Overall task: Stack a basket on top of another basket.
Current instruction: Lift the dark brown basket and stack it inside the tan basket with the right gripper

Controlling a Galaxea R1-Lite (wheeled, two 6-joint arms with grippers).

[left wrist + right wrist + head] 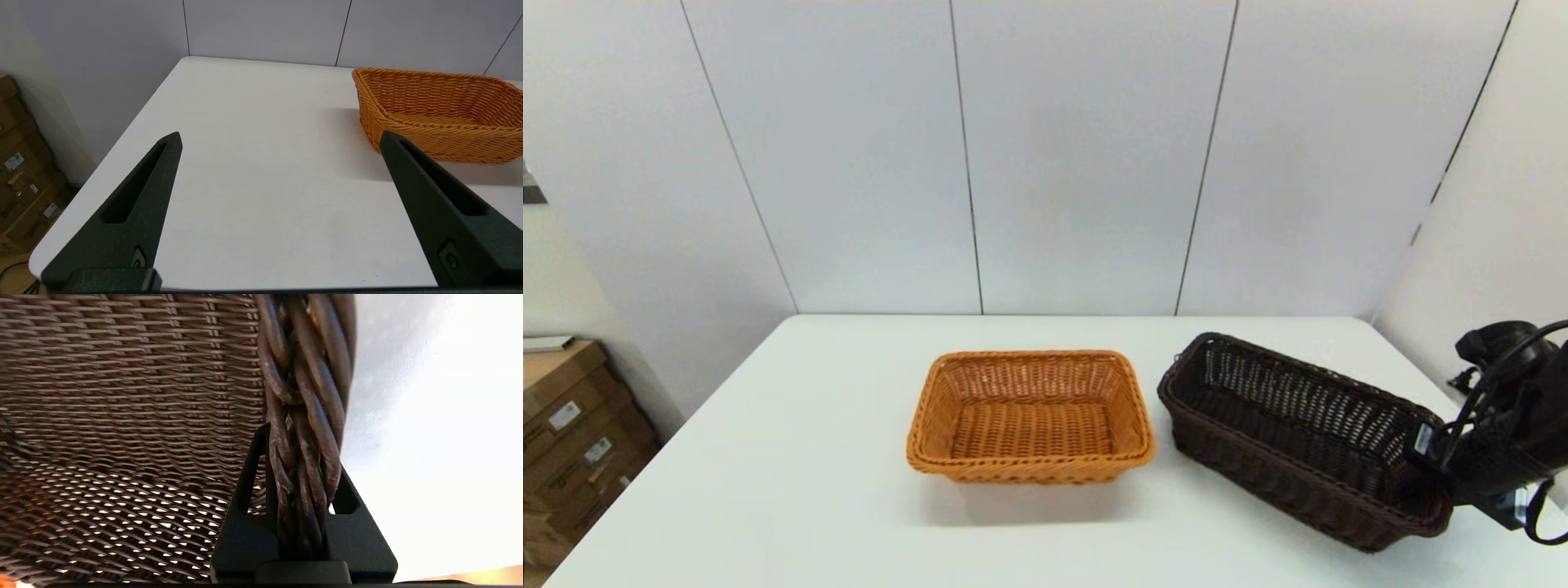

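Here, at near right, our right gripper pinches the dark basket by its rim; the left gripper idles wide apart. Farther left sits the orange basket; we should lift level, clearing its rim.

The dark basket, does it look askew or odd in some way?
Yes. The dark brown basket sits at an angle to the table edge, unlike the squarely placed orange-tan basket beside it. Its near-right end appears raised, because the right pincer is clamped on its rolled rim.
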